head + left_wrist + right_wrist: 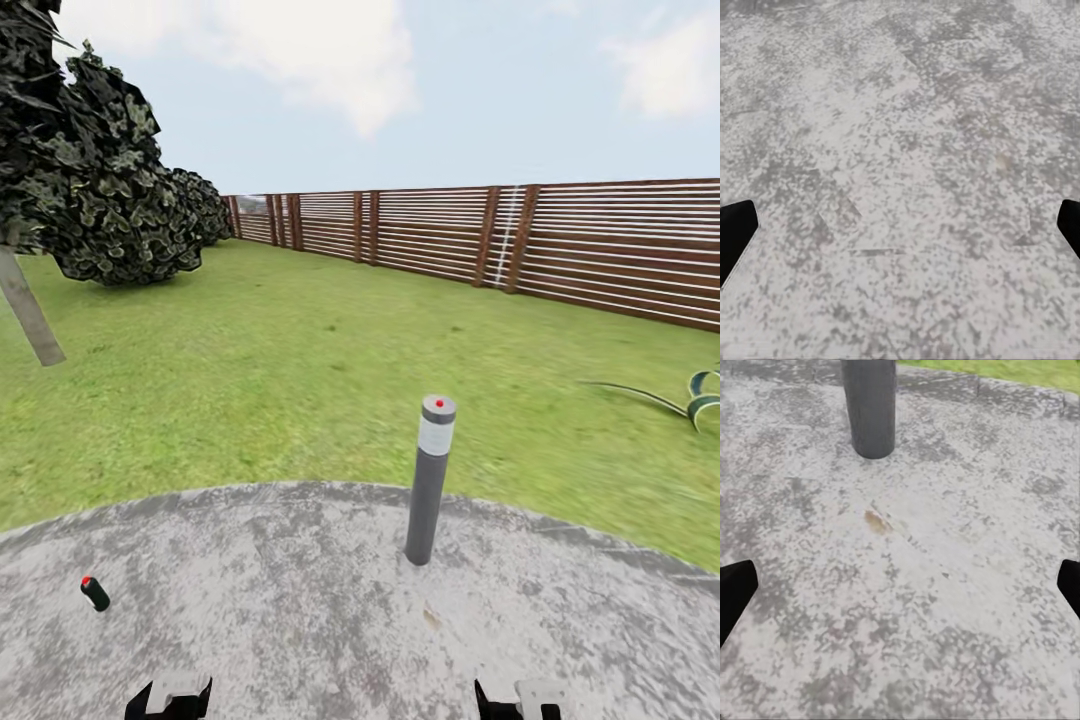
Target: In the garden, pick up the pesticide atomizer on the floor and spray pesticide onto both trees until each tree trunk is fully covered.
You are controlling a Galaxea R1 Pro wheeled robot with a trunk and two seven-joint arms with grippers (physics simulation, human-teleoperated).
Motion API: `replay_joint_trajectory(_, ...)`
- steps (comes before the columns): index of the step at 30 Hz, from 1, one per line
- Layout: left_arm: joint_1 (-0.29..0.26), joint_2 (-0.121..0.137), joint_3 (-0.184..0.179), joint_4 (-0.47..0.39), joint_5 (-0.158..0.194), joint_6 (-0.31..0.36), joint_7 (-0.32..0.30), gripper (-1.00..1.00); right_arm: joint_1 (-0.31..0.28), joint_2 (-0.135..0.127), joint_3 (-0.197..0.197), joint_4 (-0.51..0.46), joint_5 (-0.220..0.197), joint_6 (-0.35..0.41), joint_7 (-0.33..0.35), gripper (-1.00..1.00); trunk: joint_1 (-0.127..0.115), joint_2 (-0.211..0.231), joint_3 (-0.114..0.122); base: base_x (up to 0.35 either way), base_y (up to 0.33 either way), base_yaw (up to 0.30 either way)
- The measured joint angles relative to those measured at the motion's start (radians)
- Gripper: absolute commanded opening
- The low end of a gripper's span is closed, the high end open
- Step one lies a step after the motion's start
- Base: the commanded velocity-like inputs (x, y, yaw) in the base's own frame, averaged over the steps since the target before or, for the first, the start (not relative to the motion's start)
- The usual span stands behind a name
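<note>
head view: the pesticide atomizer (pixel 95 593), small, dark, red-tipped, lies on the grey paving (pixel 300 620) at lower left. a grey bollard (pixel 430 480) stands at centre, open lawn (pixel 300 370) running to the slat fence (pixel 560 240). left gripper (pixel 900 229) and right gripper (pixel 900 589) hang spread apart, empty.

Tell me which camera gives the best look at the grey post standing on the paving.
The head view: the grey post shows whole there, upright on the paving, from base to pale band and red-dotted cap. The right wrist view catches just its dark lower shaft and foot. The left wrist view looks at bare paving.
</note>
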Motion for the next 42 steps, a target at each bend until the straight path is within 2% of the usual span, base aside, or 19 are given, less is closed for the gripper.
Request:
replay_joint_trajectory(17, 0.000, 0.000, 0.000, 0.000, 0.000, 0.000, 0.000, 1.00, 0.000, 0.000, 0.000, 0.000, 0.000, 0.000, 0.000, 1.00, 0.000, 0.000, 0.000, 0.340, 0.002, 0.278)
replay_joint_trajectory(29, 0.000, 0.000, 0.000, 0.000, 0.002, 0.000, 0.000, 1.00, 0.000, 0.000, 0.000, 0.001, 0.000, 0.000, 0.000, 1.00, 0.000, 0.000, 0.000, 0.327, 0.128, 0.273)
replay_joint_trajectory(42, 0.000, 0.000, 0.000, 0.000, -0.003, 0.000, 0.000, 1.00, 0.000, 0.000, 0.000, -0.001, 0.000, 0.000, 0.000, 1.00, 0.000, 0.000, 0.000, 0.334, 0.030, 0.032)
